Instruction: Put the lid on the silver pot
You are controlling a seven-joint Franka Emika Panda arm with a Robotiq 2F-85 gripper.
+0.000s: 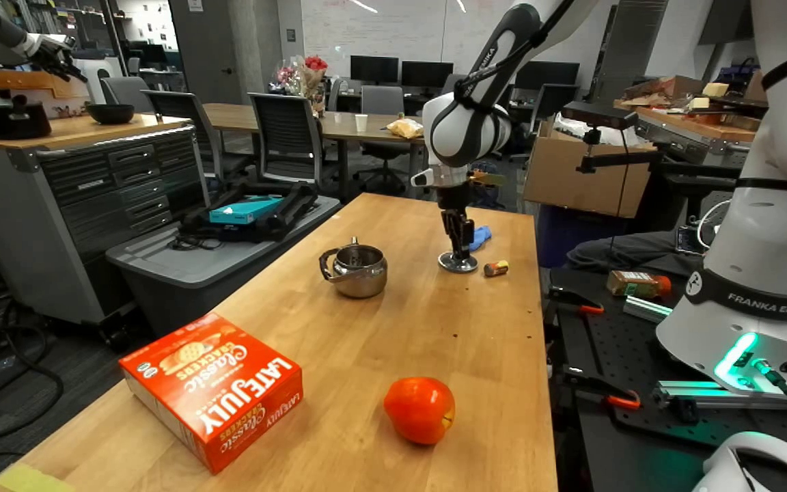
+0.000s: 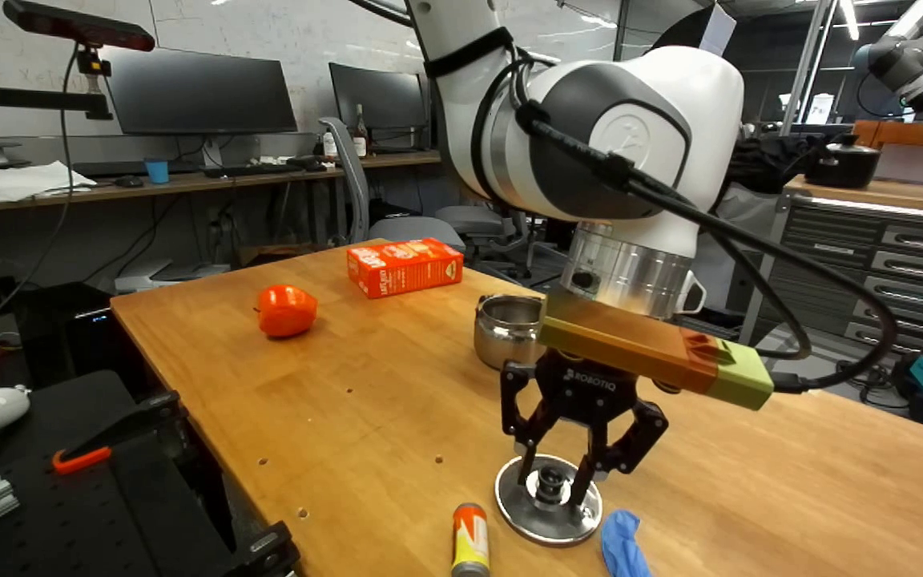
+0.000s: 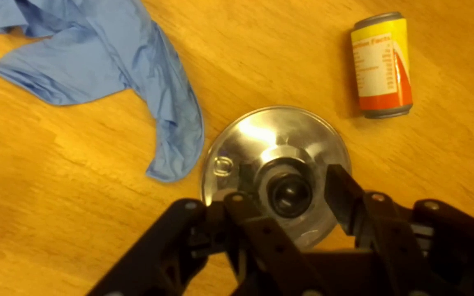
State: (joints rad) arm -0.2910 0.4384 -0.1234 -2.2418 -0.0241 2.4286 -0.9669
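The round silvery lid with a black knob lies flat on the wooden table in both exterior views [image 1: 449, 266] [image 2: 542, 525]. It also fills the middle of the wrist view [image 3: 298, 123]. My gripper [image 1: 460, 251] points straight down over the lid. In an exterior view my gripper [image 2: 552, 482] has one finger on each side of the knob. In the wrist view my gripper [image 3: 290, 181] is open, with gaps between the fingers and the knob. The silver pot [image 1: 363, 281] stands upright and uncovered, apart from the gripper. In an exterior view the pot [image 2: 501, 340] is partly hidden behind the gripper.
A blue glove [image 3: 109, 57] and a small can [image 3: 381, 65] lie close beside the lid. A red-orange cracker box [image 1: 216, 383] and a red tomato-like item [image 1: 421, 410] sit on the same table. The table edge runs near the can, on the robot base's side.
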